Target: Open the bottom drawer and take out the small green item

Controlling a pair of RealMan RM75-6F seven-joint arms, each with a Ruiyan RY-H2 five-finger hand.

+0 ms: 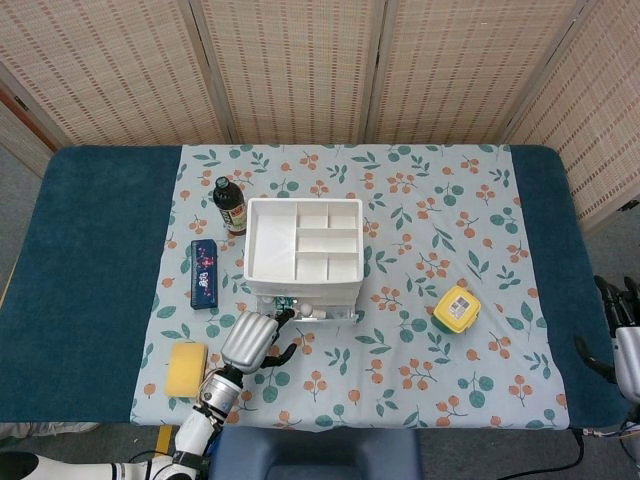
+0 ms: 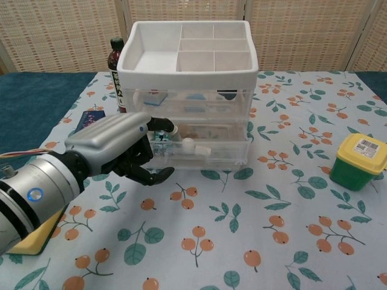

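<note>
A white drawer unit (image 1: 303, 240) (image 2: 187, 60) with an open divided tray on top stands mid-table. Its clear bottom drawer (image 2: 211, 154) (image 1: 325, 312) sticks out a little from the front. A small green item (image 2: 159, 136) shows inside near the left end, partly behind my fingers. My left hand (image 2: 112, 148) (image 1: 250, 342) is at the drawer's left front corner, with fingers curled around its edge. Off the table's right edge, my right hand (image 1: 622, 340) hangs with fingers apart and holds nothing.
A green tub with a yellow lid (image 1: 456, 309) (image 2: 359, 161) sits right of the unit. Behind the unit's left side stands a dark bottle (image 1: 229, 206). A blue pencil case (image 1: 205, 272) and a yellow sponge (image 1: 186, 369) lie to the left.
</note>
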